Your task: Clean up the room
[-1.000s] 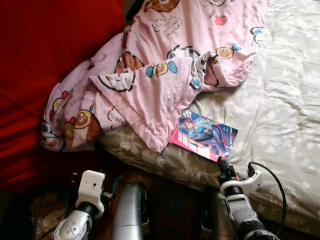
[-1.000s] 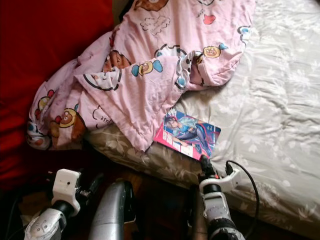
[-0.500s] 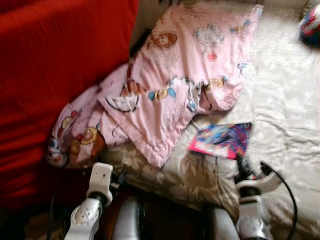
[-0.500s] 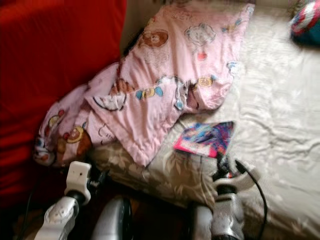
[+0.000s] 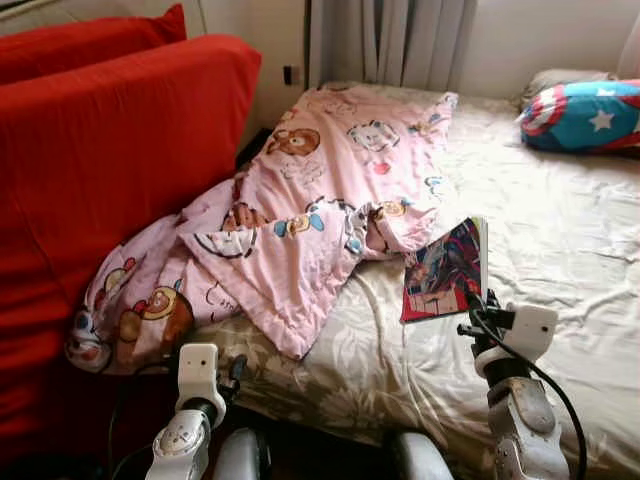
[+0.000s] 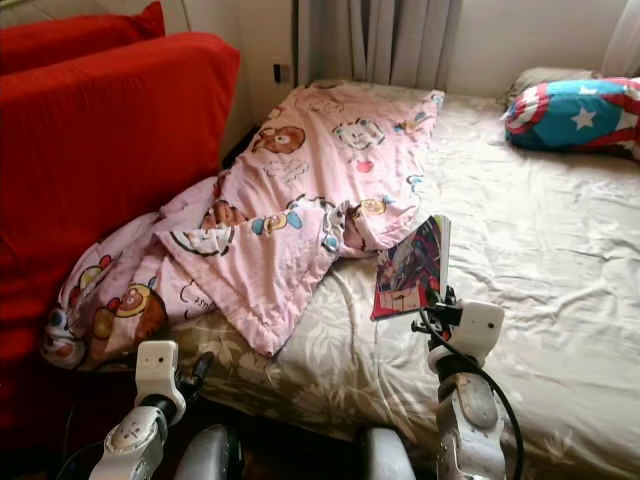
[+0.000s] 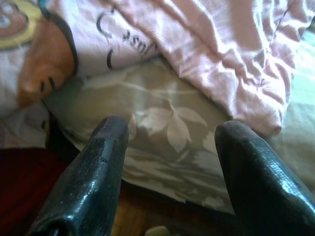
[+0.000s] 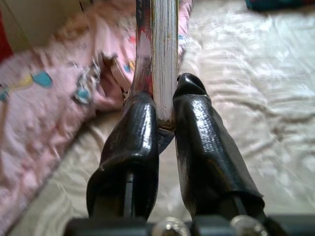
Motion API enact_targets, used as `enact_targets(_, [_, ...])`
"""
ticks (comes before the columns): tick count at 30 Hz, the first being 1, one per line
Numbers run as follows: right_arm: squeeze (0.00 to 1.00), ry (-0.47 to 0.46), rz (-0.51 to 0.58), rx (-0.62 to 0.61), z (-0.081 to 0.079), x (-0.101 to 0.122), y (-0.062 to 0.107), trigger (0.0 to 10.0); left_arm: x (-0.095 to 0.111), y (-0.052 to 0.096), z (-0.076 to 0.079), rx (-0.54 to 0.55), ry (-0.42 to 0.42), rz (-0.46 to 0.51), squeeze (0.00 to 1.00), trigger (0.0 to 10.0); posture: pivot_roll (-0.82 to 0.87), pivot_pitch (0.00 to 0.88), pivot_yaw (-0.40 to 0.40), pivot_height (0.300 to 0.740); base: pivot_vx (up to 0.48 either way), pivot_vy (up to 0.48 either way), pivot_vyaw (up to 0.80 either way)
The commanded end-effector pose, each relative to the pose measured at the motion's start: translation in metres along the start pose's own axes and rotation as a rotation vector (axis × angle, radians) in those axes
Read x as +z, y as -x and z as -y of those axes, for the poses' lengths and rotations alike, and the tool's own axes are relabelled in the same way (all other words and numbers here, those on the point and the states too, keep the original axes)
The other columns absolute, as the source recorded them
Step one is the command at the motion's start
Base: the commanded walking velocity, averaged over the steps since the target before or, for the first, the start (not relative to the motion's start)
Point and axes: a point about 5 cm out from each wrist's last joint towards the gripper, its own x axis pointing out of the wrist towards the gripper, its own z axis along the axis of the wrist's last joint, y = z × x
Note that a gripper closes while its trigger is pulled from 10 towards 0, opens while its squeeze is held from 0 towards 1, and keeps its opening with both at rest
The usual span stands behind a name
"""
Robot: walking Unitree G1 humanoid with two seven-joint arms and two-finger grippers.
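Nearest to the robot, at the lower left, the left gripper [image 7: 167, 162] hangs low beside the edge of the bed [image 5: 560, 240], and its two black fingers [image 7: 88, 187] stand wide apart with nothing between them; the wrist view looks past them at the leaf-patterned sheet and the hem of the pink blanket [image 5: 320, 200]. On the right, the right gripper [image 8: 165, 118] is lifted over the near part of the bed and its fingers are closed tight on the lower edge of a comic book [image 5: 445, 268], which stands tilted up from the sheet, with the colourful cover turned to the left. Just beside the book, the blanket with cartoon bears lies crumpled, and one end hangs down against the red sofa [image 5: 110, 160]. Farther back, a blue pillow with a white star [image 5: 585, 115] rests near the wall, and a grey curtain [image 5: 400, 40] hangs behind the bed.
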Motion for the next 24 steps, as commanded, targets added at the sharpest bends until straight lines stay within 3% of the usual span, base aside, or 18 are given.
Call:
enact_targets(1, [0.0,0.029,-0.006,0.017,-0.005,0.001,-0.004,10.0,-0.003,-0.001,-0.002,0.021,0.027,-0.016,0.0,10.0,-0.05,0.0,-0.037,0.656,0.0,0.0,0.0])
enact_targets(5, [0.0,0.056,-0.055,0.024,-0.004,-0.009,-0.005,10.0,-0.017,0.0,-0.007,0.054,0.066,-0.1,0.0,10.0,-0.05,0.0,-0.047,0.681,0.0,0.0,0.0])
enact_targets(7, [0.0,0.016,-0.07,0.004,-0.002,-0.012,-0.006,10.0,-0.024,0.002,-0.006,0.053,0.059,-0.143,0.0,10.0,-0.05,0.0,-0.05,0.696,0.0,0.0,0.0])
enact_targets(14, [0.0,0.066,-0.118,0.03,-0.008,-0.028,-0.003,10.0,-0.044,0.01,-0.009,0.078,0.042,-0.244,0.0,10.0,-0.05,0.0,-0.051,0.74,0.0,0.0,0.0])
enact_targets(17, [0.0,0.118,-0.132,0.075,-0.013,-0.036,0.007,10.0,-0.058,0.019,-0.012,0.087,0.036,-0.311,0.0,10.0,-0.06,0.0,-0.052,0.74,0.0,0.0,0.0])
enact_targets(24, [0.0,0.094,-0.133,0.037,-0.009,-0.047,0.018,10.0,-0.081,0.035,-0.013,0.105,0.035,-0.41,0.0,10.0,-0.07,0.0,-0.056,0.74,0.0,0.0,0.0])
